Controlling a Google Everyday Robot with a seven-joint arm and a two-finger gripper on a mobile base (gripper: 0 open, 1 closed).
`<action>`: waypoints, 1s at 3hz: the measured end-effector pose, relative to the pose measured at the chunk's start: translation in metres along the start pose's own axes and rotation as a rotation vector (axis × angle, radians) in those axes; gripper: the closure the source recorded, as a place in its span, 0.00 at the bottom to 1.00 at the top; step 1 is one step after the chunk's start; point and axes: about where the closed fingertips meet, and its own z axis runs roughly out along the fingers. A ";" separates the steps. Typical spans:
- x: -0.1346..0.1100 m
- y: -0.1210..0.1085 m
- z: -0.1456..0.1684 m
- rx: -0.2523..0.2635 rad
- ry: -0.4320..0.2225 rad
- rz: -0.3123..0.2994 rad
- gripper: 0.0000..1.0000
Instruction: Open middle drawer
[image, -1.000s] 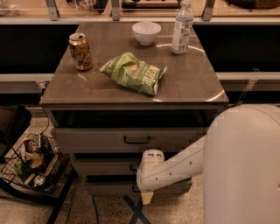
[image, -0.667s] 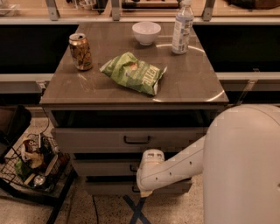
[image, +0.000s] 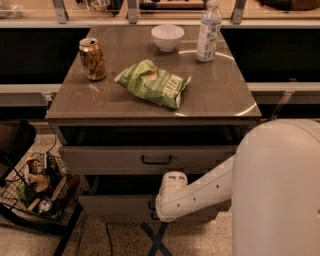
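Observation:
The cabinet (image: 150, 107) has stacked grey-brown drawers. The upper drawer front (image: 100, 161) carries a dark bar handle (image: 156, 160). Below it is the middle drawer (image: 112, 207), with a dark gap above its front. Its handle (image: 150, 205) is mostly hidden by my arm. My gripper (image: 156, 209) is at the end of the white arm (image: 200, 192), right at that handle, with my wrist covering it. The lowest drawer is hidden.
On the cabinet top are a soda can (image: 93, 59), a green chip bag (image: 152, 83), a white bowl (image: 167, 37) and a water bottle (image: 208, 31). A wire basket of clutter (image: 40, 187) stands on the floor at left. My white body (image: 277, 190) fills the lower right.

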 end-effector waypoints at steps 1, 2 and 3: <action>0.000 0.000 -0.001 0.000 0.000 0.000 1.00; 0.000 0.000 -0.001 0.000 0.000 0.000 1.00; -0.002 0.013 -0.015 0.022 -0.024 0.017 1.00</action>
